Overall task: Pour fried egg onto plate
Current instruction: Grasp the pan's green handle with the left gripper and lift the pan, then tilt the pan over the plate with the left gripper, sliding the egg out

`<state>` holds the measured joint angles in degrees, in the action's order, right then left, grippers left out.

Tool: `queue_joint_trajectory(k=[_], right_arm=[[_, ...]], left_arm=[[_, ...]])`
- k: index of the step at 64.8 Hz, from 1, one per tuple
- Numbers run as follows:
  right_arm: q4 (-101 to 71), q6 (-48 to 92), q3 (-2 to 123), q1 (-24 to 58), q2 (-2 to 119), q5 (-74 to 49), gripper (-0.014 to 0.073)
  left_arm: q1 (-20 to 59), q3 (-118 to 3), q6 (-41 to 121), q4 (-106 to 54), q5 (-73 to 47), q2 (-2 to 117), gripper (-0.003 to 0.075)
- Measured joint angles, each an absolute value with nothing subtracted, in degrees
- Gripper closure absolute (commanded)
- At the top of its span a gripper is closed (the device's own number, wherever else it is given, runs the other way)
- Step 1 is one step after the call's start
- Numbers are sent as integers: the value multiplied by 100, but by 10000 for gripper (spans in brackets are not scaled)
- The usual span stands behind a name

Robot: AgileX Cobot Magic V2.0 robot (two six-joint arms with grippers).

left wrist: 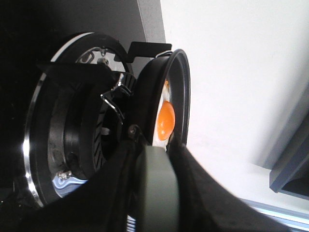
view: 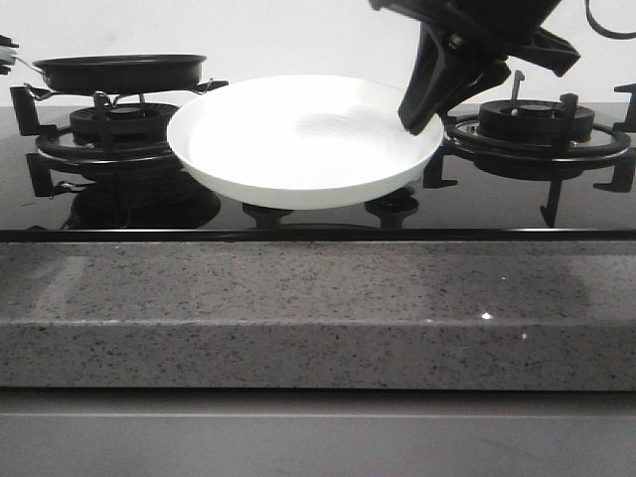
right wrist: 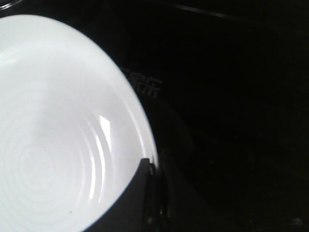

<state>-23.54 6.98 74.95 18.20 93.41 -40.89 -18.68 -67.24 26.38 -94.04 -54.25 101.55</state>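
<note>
The white plate (view: 298, 139) hangs over the black glass hob between the two burners, lifted and slightly tilted. My right gripper (view: 422, 114) is shut on its right rim; in the right wrist view one dark finger (right wrist: 140, 193) lies over the inside of the plate's (right wrist: 58, 135) rim. The black frying pan (view: 119, 72) sits level over the left burner. In the left wrist view my left gripper (left wrist: 154, 164) is shut on the pan's grey-green handle (left wrist: 157, 188). The fried egg (left wrist: 164, 121), white with an orange yolk, lies in the pan (left wrist: 181, 92).
The left burner (view: 109, 129) with its black grate is under the pan. The right burner (view: 537, 129) stands behind my right arm. A grey speckled stone counter edge (view: 298, 308) runs along the front. A white wall is behind the hob.
</note>
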Motion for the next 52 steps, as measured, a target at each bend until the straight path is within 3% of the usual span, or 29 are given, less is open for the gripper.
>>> queue_joint_trajectory(k=[25,52], right_arm=[[-2354,698,7495,1820,9341,-4089,662],[-2354,698,7495,1820,9341,-4089,662]], left_arm=[[-1868,-6724,2797,-9422,-5459,9973,739],[-1803,-6724,3387,-8900,-5432,8619,739]])
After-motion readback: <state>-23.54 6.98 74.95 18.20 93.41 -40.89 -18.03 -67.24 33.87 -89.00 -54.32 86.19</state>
